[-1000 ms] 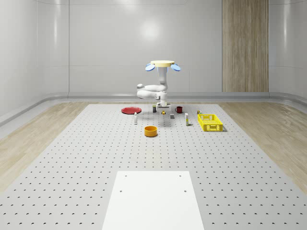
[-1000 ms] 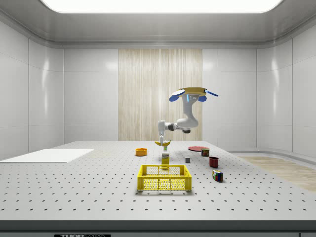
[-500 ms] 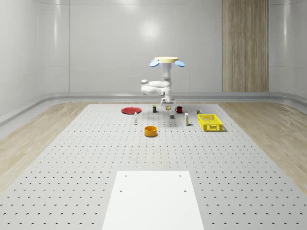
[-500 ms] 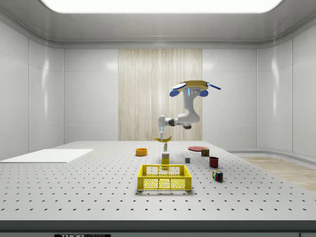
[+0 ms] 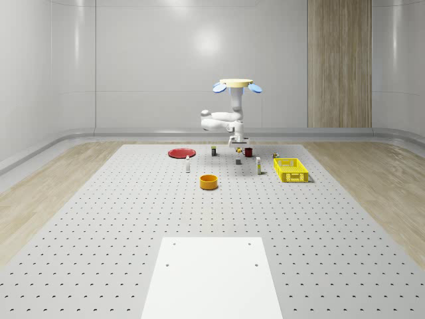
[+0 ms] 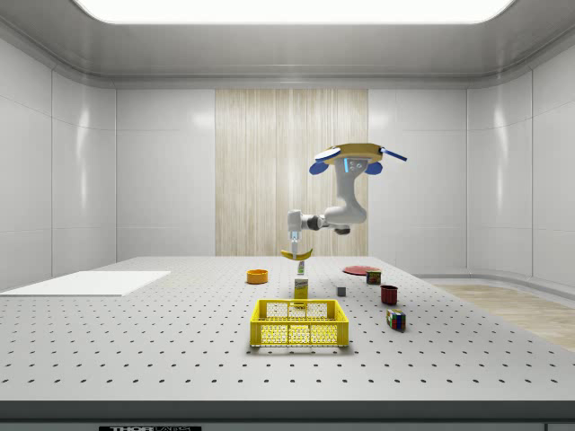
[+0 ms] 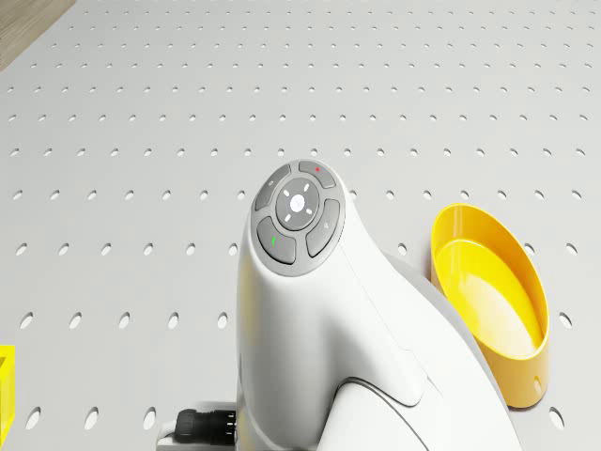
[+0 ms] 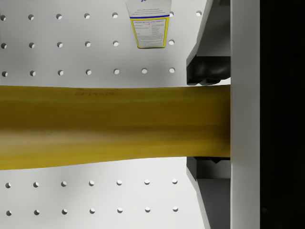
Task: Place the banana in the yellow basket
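A: Status?

B: Drone (image 6: 358,157) hovers above the far part of the table (image 5: 133,226). Arm (image 6: 334,215) reaches out to the side view's left, gripper (image 6: 295,250) pointing down.

A: Banana?

B: Banana (image 6: 296,255) is clamped between the fingers (image 8: 208,71), hanging in the air clear of the table. In the wrist view it runs straight across, with a carton (image 8: 148,24) on the table below it.

A: Vs a second ago?

B: Drone has gone up and shifted toward the whole-scene view's right. It was above a spot between the red plate (image 5: 180,153) and the red mug; now it's roughly over the red mug (image 5: 248,152). Banana has risen with it; grip unchanged.

A: Over the basket yet?

B: No. In the whole-scene view the basket (image 5: 291,170) sits nearer the camera and further right than the gripper (image 5: 238,142). In the side view the banana is up behind the basket (image 6: 299,323), above the carton (image 6: 301,287).

A: Anything else moved?

B: No. Orange bowl (image 5: 209,181), plate, mug, cube (image 6: 395,319) and the white sheet (image 5: 212,276) are all where they were. Drone view looks down on the arm's wrist housing (image 7: 299,218) with the bowl (image 7: 492,301) just beside it.
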{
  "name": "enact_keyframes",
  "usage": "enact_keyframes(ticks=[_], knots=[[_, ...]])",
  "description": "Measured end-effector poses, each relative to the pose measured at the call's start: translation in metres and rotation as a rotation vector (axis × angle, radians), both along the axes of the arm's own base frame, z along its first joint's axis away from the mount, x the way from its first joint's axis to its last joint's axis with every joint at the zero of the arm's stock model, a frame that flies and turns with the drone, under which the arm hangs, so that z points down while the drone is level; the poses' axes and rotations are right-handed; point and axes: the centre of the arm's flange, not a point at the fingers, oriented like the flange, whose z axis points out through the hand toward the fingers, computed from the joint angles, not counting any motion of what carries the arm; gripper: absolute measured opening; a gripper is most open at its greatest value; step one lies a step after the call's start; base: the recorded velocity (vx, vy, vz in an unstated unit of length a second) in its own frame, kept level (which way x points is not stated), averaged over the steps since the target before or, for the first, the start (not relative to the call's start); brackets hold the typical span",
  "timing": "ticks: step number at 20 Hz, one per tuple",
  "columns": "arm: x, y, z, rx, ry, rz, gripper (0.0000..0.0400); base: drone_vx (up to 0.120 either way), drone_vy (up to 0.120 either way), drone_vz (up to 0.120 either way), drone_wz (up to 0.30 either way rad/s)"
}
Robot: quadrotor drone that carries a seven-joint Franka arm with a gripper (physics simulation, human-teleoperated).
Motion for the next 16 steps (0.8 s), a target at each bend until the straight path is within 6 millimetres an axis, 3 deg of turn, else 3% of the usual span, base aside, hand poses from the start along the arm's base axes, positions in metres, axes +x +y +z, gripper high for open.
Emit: enact_keyframes(ticks=[16], knots=[[0.0000, 0.0000, 0.0000, 0.000, 0.000, 0.000, 0.0193, 0.000, 0.120, 0.000, 0.000]])
